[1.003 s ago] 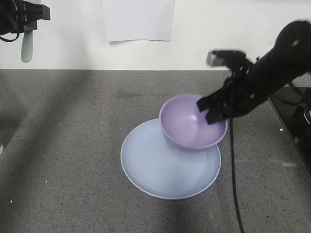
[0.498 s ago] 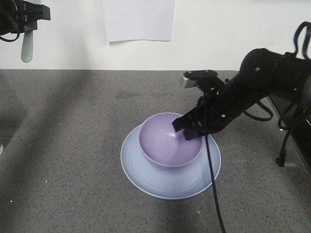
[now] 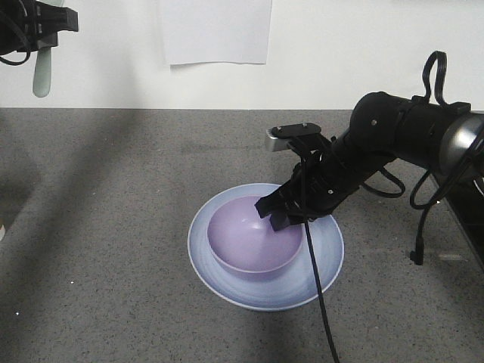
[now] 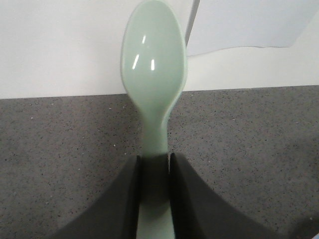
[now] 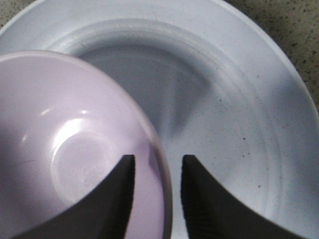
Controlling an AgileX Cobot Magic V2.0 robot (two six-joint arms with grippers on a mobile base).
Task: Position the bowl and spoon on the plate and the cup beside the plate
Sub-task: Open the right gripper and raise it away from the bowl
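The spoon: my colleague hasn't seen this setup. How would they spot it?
Look upper left in the front view, against the white wall. The left gripper holds the spoon aloft there, scoop up. It is pale mint green, unlike the purple bowl and blue plate.

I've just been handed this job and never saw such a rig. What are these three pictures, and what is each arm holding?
It is a robot with two arms, each ending in a two-fingered pincer. The wide picture looks from the front at a grey table. The other two come from cameras on the wrists, looking out between the fingers. The left pincer, raised at the wide picture's upper left, is shut on a pale green spoon. The right pincer is down at a purple bowl that appears to sit on a pale blue plate; one finger is inside the bowl's rim and one outside. Whether it grips the rim I cannot tell.
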